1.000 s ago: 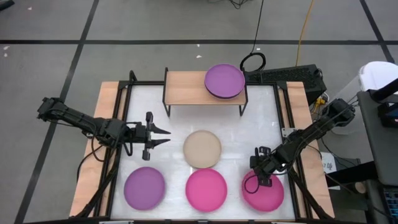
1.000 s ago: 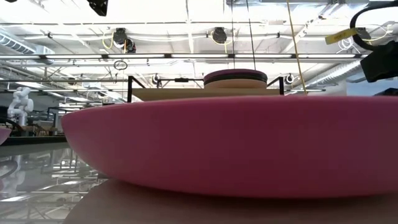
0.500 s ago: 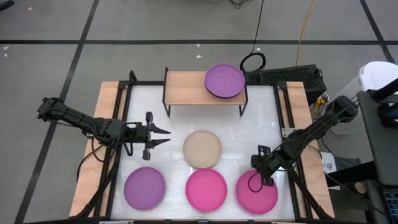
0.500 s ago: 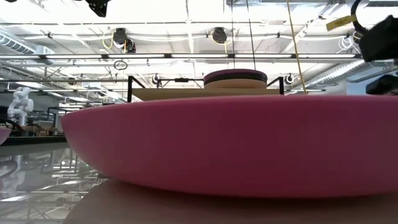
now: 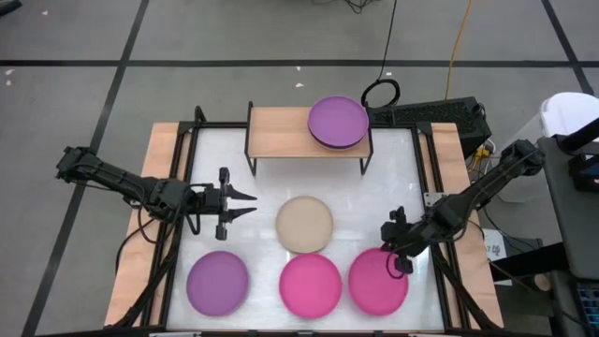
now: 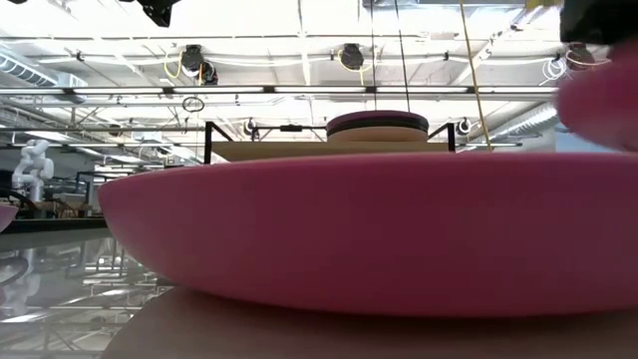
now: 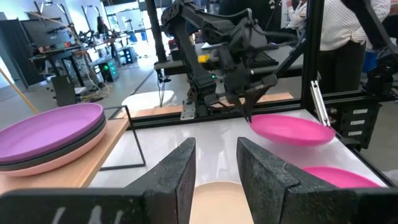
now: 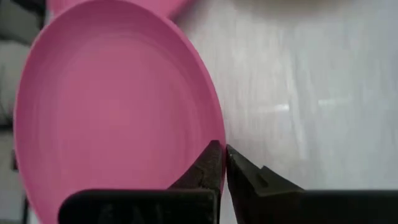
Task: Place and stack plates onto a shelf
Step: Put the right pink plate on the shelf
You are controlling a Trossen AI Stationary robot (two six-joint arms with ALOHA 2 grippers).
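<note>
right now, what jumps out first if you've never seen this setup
The right gripper pinches the rim of a pink plate at the table's front right, lifted clear of the tabletop in the left wrist view. Behind it, a purple-topped stack of plates sits on the right end of the shelf.

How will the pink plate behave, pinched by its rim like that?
The right gripper pinches the pink plate at one rim point, lifted clear in the left wrist view. It holds its shape, so probably stiff and light. The smooth, thin rim might pivot or slip between the fingers.
</note>
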